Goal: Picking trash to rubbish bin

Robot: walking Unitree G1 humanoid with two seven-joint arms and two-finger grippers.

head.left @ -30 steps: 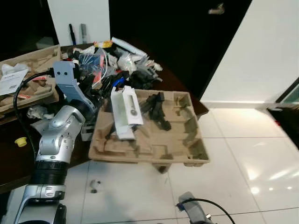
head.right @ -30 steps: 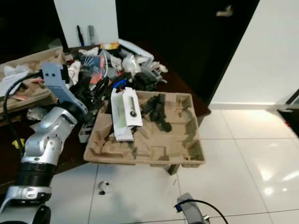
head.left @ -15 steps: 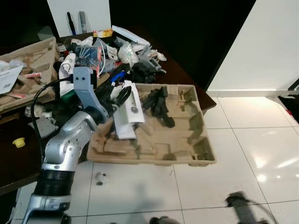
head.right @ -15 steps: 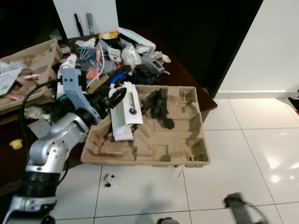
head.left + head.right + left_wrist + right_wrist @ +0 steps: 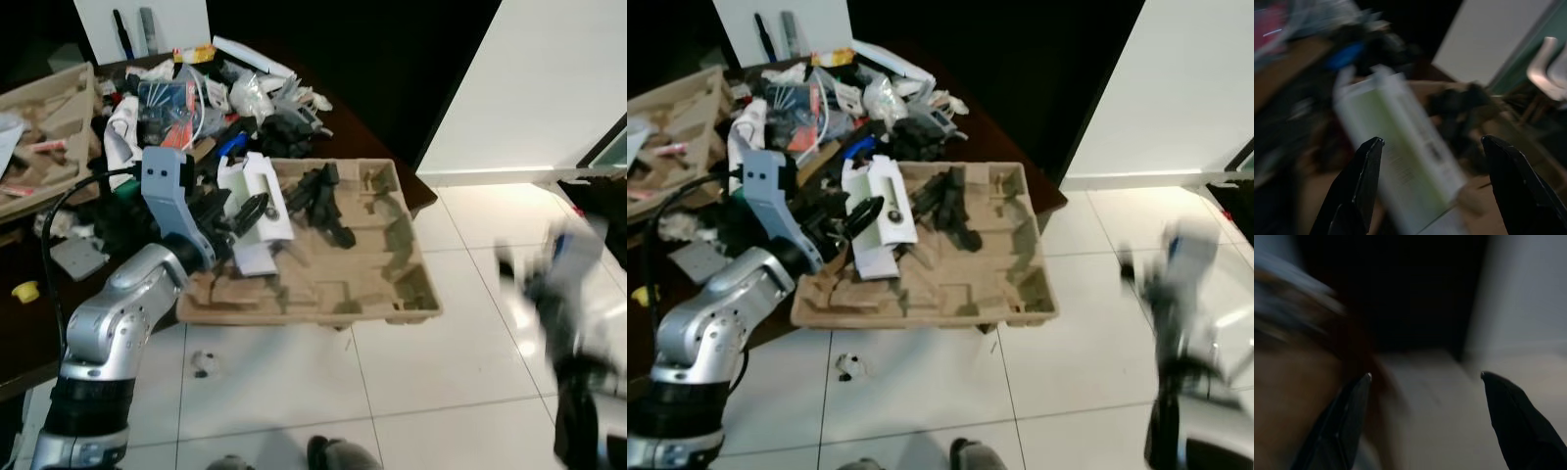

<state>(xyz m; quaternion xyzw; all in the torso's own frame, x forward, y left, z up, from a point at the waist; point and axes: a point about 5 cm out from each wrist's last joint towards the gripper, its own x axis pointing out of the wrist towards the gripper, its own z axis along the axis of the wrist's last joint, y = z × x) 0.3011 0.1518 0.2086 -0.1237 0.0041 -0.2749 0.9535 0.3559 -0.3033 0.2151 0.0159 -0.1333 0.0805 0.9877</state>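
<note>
A white carton with a green face lies tilted on the left part of a brown pulp tray at the table's edge. My left gripper is at the carton's left side, open. In the left wrist view the carton lies ahead between the spread fingers, and nothing is held. Black trash pieces sit in the tray's middle. My right gripper is open and empty. Its arm shows as a blur over the floor on the right.
A heap of wrappers, bags and packets covers the dark table behind the tray. A second pulp tray lies at the far left, and a yellow cap lies near the table's front. Small debris lies on the white tiled floor.
The camera has shifted. My left gripper has moved forward from beside the tray to the white carton. My right arm has swung up on the right, blurred by motion.
</note>
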